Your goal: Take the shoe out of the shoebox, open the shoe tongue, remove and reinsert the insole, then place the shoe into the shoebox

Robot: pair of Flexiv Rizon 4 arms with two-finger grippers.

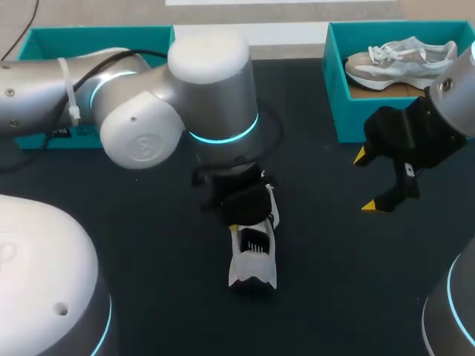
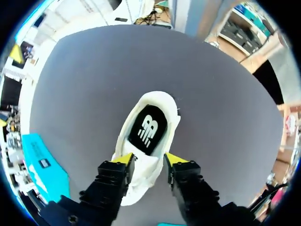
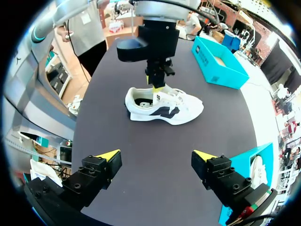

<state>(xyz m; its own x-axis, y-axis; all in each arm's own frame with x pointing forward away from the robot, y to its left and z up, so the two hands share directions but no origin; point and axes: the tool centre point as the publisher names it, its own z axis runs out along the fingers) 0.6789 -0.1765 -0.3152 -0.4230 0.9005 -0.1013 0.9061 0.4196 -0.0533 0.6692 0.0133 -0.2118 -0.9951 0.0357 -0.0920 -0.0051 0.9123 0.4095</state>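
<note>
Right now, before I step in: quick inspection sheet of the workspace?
surface: dark table, matte top
job's things: white shoe on its sole mid-table, black insole inside it; right teal box holds a second shoe; left teal box behind the left arm
clutter: nothing seen
grippers: left gripper appears shut on the shoe's upper by the tongue; right gripper open, empty, above the table
cables: black cable along the left arm, white tie on it
surroundings: nothing seen reaching over the table
</note>
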